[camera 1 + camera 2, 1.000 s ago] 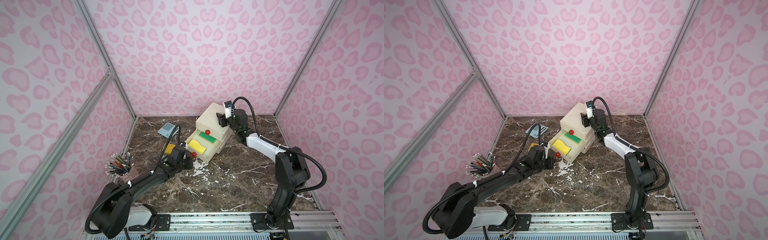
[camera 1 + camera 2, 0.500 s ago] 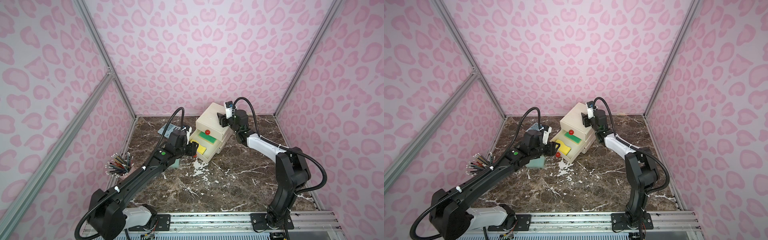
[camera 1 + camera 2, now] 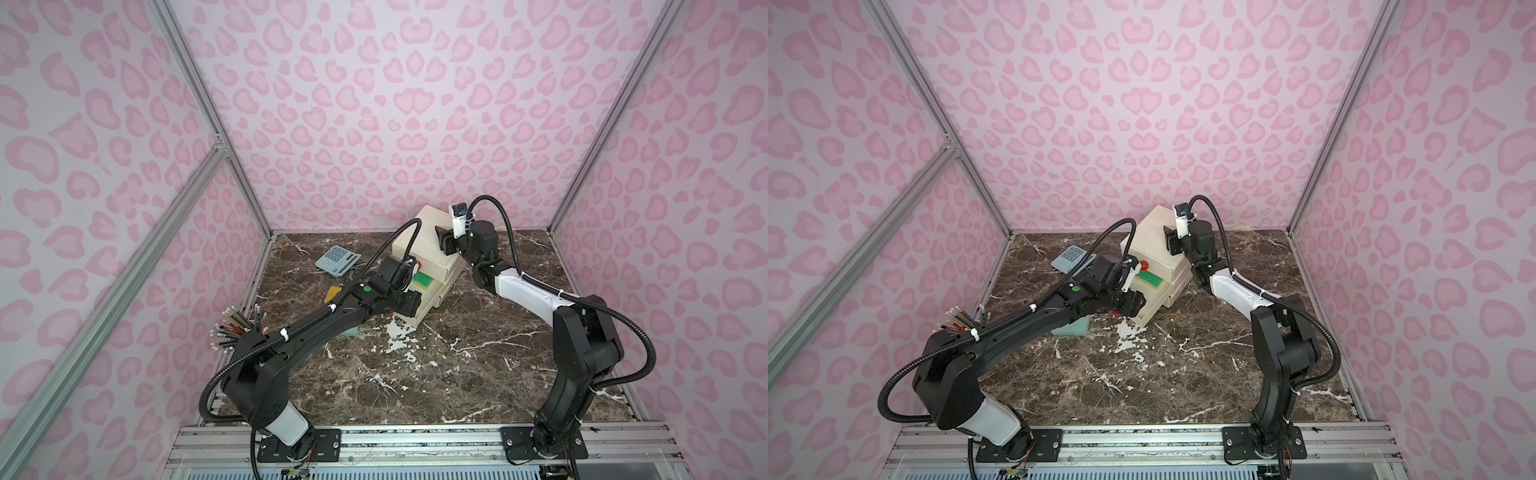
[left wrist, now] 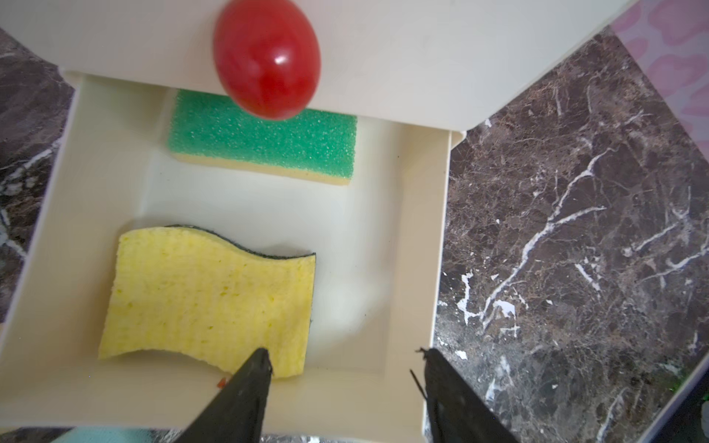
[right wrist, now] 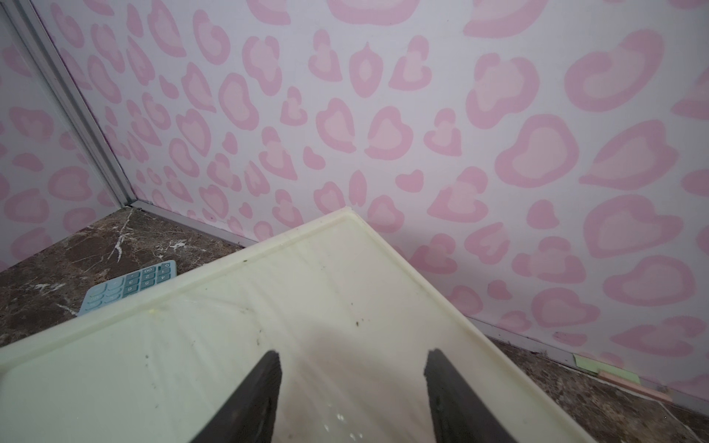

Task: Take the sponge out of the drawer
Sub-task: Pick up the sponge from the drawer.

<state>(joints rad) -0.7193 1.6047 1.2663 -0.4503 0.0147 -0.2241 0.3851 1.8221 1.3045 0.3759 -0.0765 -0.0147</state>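
Pink spotted walls (image 3: 374, 104); dark, apparently marble floor (image 3: 415, 374).

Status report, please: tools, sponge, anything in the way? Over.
Left tool open above drawer, one finger over yellow sponge. Right tool open at cabinet top. Green sponge partly under upper drawer; yellow clear.

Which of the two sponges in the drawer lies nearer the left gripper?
The yellow wavy sponge, close by the left gripper; the green sponge lies farther back.

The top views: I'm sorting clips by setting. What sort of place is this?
Probably a staged robot test booth: pink-patterned panel walls in aluminium framing, left arm and right arm bolted to a front rail, a marble-look tabletop holding a drawer unit.
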